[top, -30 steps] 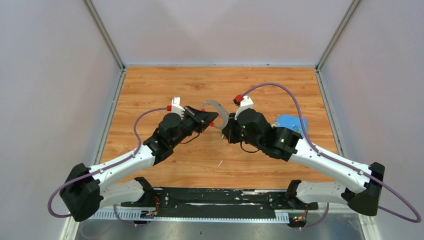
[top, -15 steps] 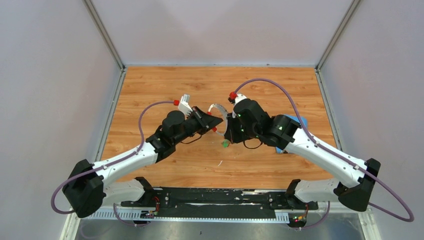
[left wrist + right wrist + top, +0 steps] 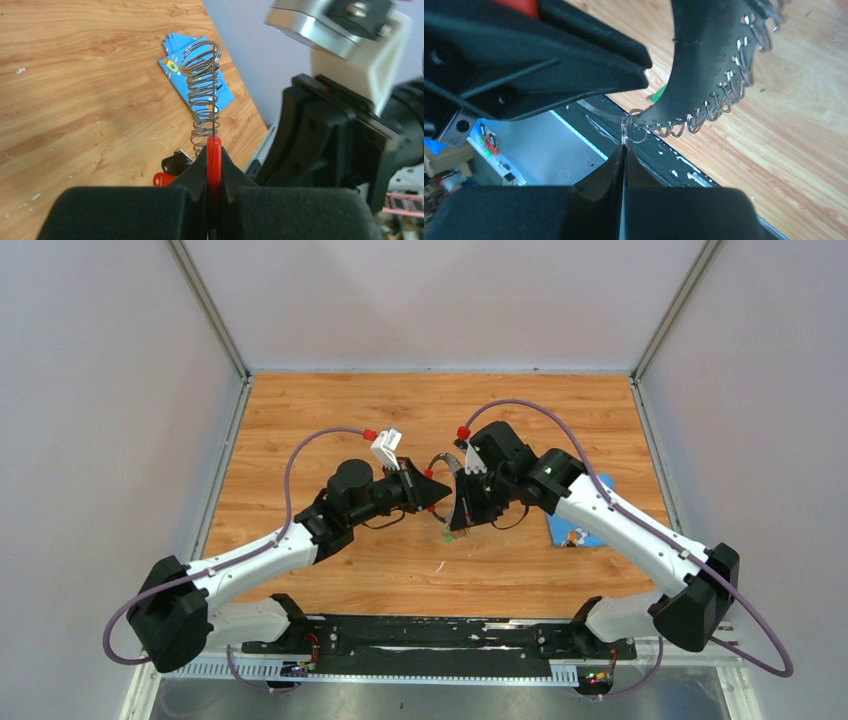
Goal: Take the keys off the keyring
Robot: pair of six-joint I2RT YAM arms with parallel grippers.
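While left hand (image 3: 214,152) and right hand (image 3: 624,150) pinch it, the keyring (image 3: 202,100) spans between.

One keyring (image 3: 202,115), one blue cloth (image 3: 175,70)

silvery keyring (image 3: 202,100) with red part; blue cloth (image 3: 171,55), orange-marked; brown wood-grain table (image 3: 75,100)

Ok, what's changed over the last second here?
Both wrists rolled, turning the keyring from broadside to nearly edge-on in the top view, and the right gripper moved a little lower. A green-capped key now shows below the ring. Unchanged: left gripper clamped on the red part, right gripper pinching a wire loop, blue cloth in place.
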